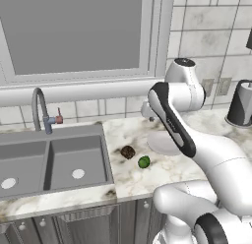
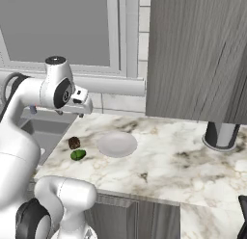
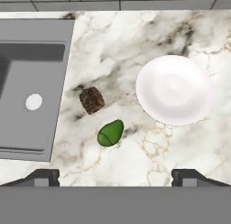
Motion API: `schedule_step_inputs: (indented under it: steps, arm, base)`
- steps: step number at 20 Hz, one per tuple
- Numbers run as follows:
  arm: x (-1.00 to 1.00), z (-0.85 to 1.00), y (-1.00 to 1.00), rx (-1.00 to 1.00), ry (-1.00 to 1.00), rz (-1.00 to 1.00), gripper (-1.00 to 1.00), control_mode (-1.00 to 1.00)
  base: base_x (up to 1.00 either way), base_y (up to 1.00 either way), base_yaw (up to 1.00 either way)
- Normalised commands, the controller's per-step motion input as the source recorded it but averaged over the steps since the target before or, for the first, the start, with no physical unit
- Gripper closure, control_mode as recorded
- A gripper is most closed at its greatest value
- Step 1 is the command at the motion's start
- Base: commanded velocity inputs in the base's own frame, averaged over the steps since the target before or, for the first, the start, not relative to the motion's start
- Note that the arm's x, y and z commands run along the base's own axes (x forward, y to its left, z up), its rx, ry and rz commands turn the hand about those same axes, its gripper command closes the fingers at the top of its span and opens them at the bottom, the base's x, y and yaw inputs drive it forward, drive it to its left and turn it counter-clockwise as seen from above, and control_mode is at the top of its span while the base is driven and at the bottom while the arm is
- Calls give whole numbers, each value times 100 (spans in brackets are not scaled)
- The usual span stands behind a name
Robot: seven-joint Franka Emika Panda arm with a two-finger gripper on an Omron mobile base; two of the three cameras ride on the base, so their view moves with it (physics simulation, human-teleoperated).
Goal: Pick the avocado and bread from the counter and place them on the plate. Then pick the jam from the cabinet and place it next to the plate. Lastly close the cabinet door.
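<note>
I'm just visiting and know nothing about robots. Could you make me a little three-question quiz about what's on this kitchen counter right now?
1. True or false: the avocado already lies on the plate.
2. What lies nearest the sink: A) plate, B) bread, C) avocado?
3. Fill in: the gripper hangs above the counter with its jaws ____.

Key: 1 false, it lies on the counter beside the bread; 2 B; 3 open, holding nothing.
</note>
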Motion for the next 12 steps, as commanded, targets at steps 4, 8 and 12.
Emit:
schedule_step_inputs:
  steps: [4,8,12]
  arm:
    - [-4,-23,22,0,2,4,-100,-100]
    - [0,-26,23,-1,4,5,-100,-100]
    - [0,-26,20,-1,7,6,-100,-100]
  base:
    - [0,0,0]
    - [0,0,0]
    - [0,0,0]
